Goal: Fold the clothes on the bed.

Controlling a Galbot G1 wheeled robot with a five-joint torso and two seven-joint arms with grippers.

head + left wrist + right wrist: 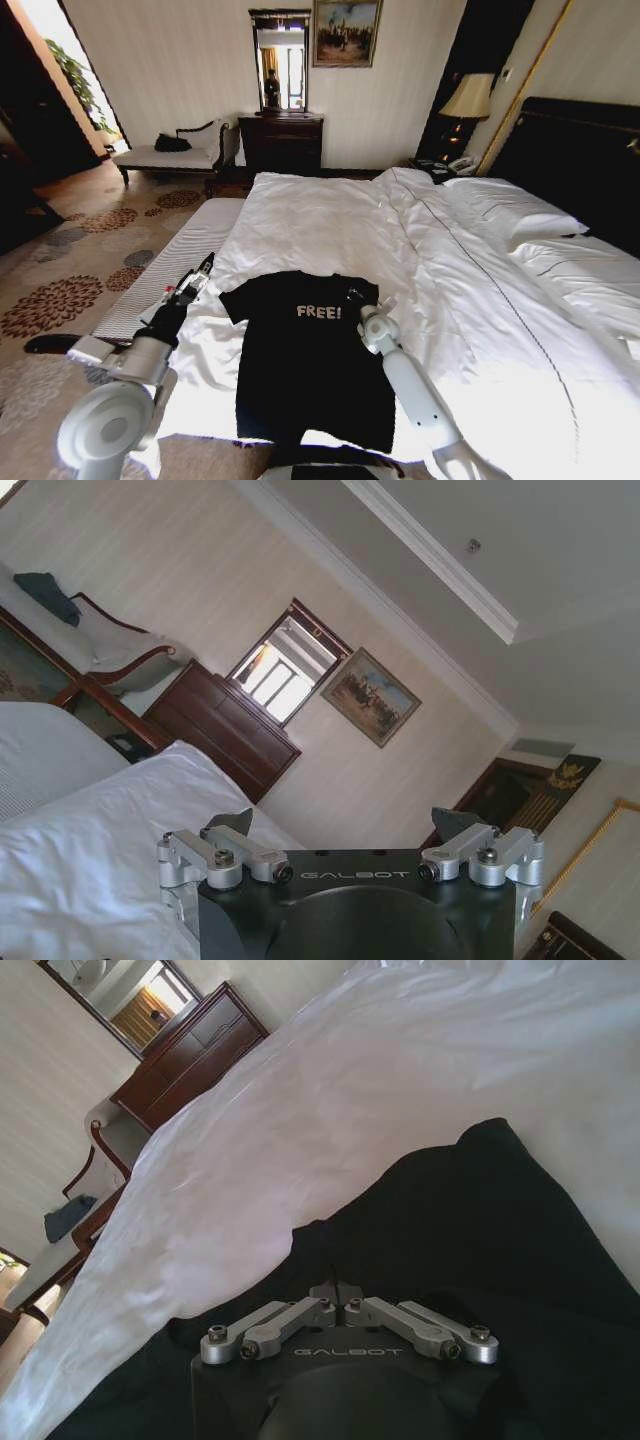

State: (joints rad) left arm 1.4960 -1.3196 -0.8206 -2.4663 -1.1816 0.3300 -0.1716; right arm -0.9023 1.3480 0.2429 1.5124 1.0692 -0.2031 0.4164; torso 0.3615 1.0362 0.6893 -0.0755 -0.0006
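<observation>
Black T-shirt (305,355), w/ white "FREE!" across the chest, is being kept flat at the near edge of the bed (330,215), hem toward the robot, collar toward the far end, only the left short sleeve spread. It is lying on the white duvet (470,300), small against it, not yet folded by the look of it.

Right gripper (356,295) is being held at the shirt's right shoulder, just by the collar. In the right wrist view its fingers (338,1290) are being pressed together, tips meeting right at black cloth; whether cloth is actually pinched btwn them can't be told, since the tips are dark against dark fabric.

Left gripper (200,272) is being held off the shirt, just beside the left sleeve, over white bedding near the bed's left edge. Left wrist view is showing its fingers (228,825) spread wide, nothing btwn them, pointing up toward the far wall.

Further out: pillows (510,215) by the dark headboard (585,150), a dresser (282,140) and a pale bench (168,157) against the far wall.

Risks, as judged: if the right side is lifted while the left sleeve is left free, the shirt is likely being dragged askew and the fold skewed. If duvet is being caught along w/ the cotton, the bedding will be pulled up too. A thin pinch may slip out mid-lift.
</observation>
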